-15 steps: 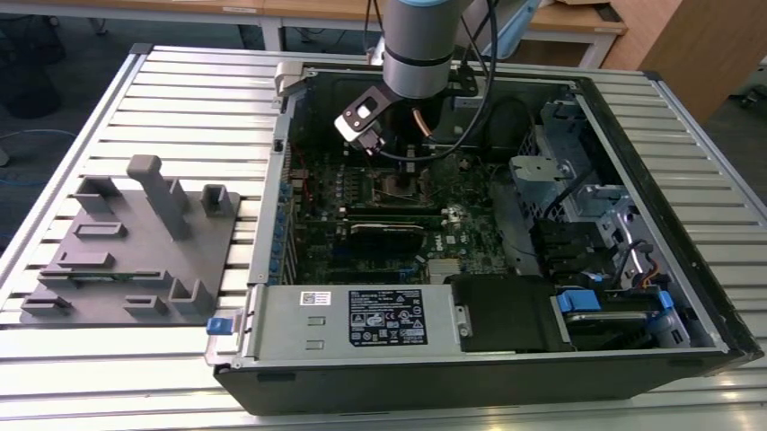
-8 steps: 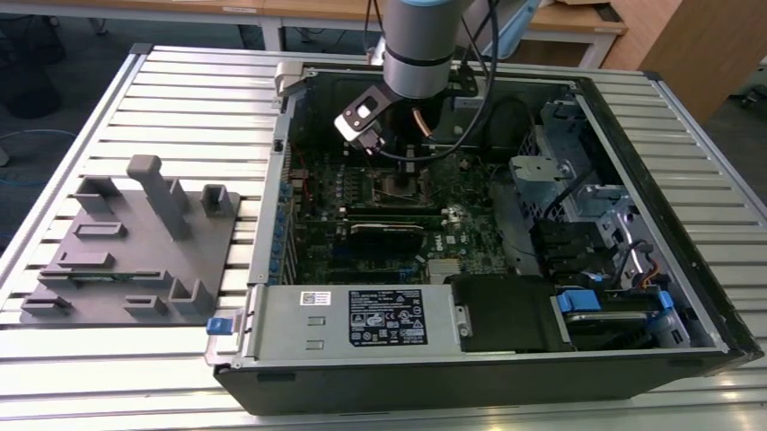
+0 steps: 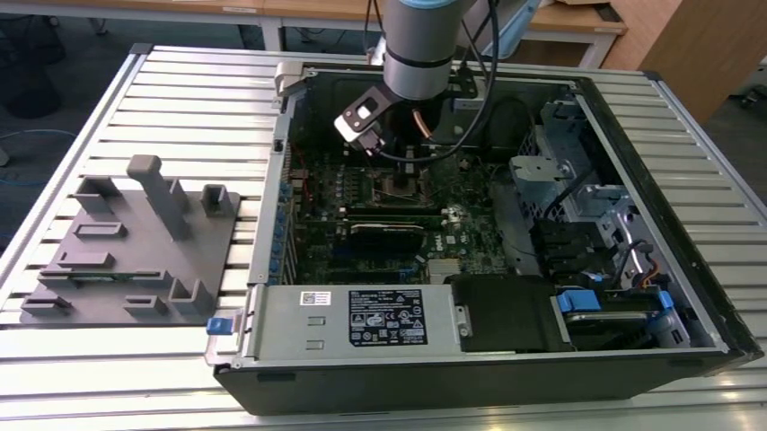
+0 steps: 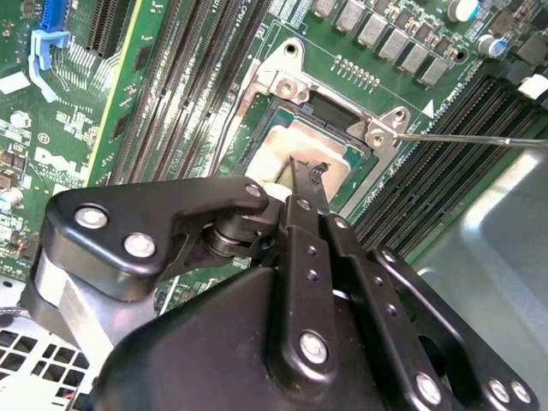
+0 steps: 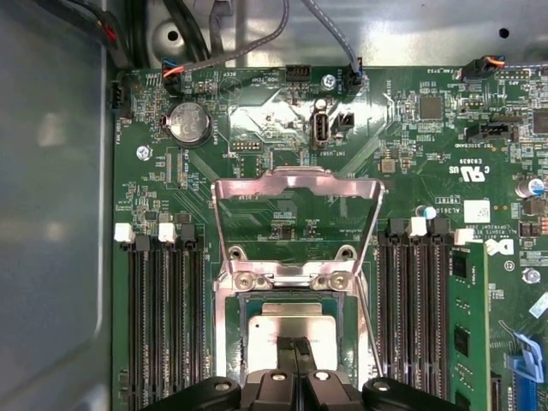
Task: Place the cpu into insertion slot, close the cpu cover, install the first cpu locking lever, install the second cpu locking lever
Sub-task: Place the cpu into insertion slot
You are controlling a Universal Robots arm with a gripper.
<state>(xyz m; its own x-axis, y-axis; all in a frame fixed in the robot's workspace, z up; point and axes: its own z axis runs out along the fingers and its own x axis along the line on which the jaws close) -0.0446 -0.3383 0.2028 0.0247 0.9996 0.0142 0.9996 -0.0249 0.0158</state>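
I see cpu (image 5: 272,330) sitting in insertion slot (image 5: 226,334), cpu cover (image 5: 295,181) hinged up, open. Gripper (image 5: 294,345) tips together over cpu top. Mem slots (image 5: 167,317) flank it.

arm (image 3: 419,36): pale grey tube, black collar, black cables (image 3: 469,49) alongside | gripper (image 4: 304,175): matte black linkage bars (silver screw heads (image 4: 312,347) at every pivot), silvery base block

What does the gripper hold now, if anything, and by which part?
Nothing, it seems. The gripper has its fingers shut together, tips at the top face of the cpu, which lies in the insertion slot.
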